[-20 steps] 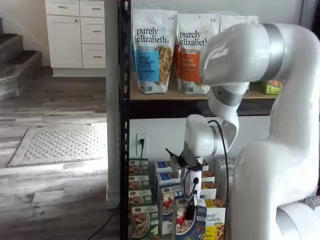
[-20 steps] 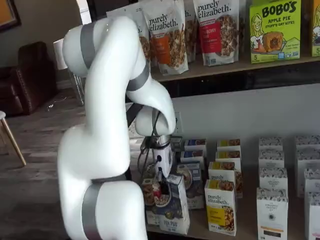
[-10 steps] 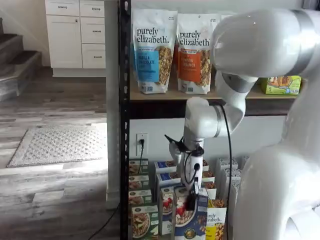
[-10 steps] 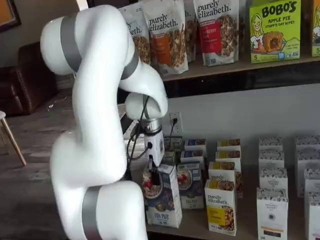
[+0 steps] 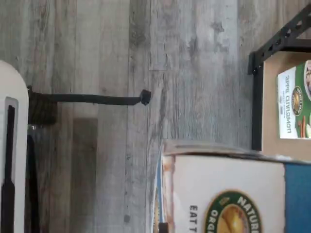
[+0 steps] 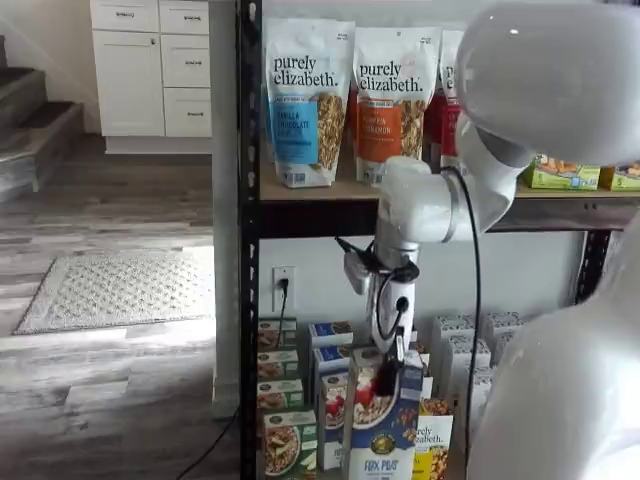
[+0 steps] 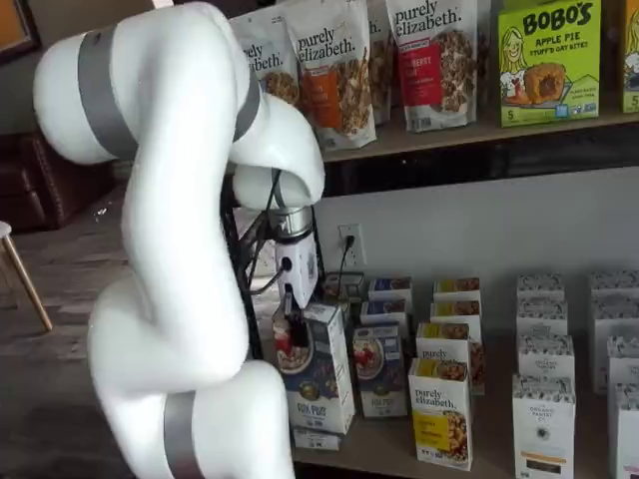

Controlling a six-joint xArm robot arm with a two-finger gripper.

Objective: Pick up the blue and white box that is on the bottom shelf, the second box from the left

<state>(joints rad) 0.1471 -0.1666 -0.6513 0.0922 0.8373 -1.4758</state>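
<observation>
Claw (image 7: 293, 327) is clamping the top edge of the blue and white box (image 7: 316, 371), which is hanging below it, clear of the bottom shelf (image 7: 399, 444). Risk: thin top-edge grip, so the box may be swinging or slipping and clipping the Purely Elizabeth box (image 7: 440, 411) beside it.

1. Rose higher above the bottom shelf (image 7: 399, 444): the blue and white box (image 7: 315, 369), carried clear of its row, bottom edge now hanging above the shelf board.
2. Climbed with it: the gripper (image 7: 293, 331), clamped on the box top.
3. Swung upward: the arm's elbow.
</observation>
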